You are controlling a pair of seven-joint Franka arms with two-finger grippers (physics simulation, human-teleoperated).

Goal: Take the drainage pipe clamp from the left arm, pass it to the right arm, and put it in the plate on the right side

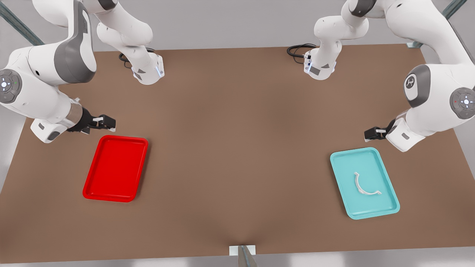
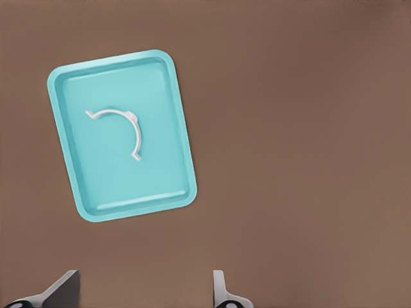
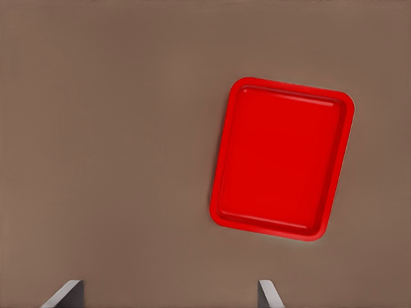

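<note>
Both pincers are seen open and empty. The clamp (image 1: 365, 185) lies flat in the teal tray (image 1: 386, 207), below the nearer left pincer (image 1: 371, 134); the right pincer (image 1: 105, 124) waits by the plate (image 1: 92, 189).

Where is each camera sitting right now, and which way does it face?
Front view: high above the brown table, looking down; both arms, left gripper, right gripper.
Left wrist view: looks down on the glossy teal rectangular tray holding the small white plastic half-ring clamp; open left gripper.
Right wrist view: looks down on the glossy red rectangular tray; open right gripper.
The front view shares each tray with one wrist view.
</note>
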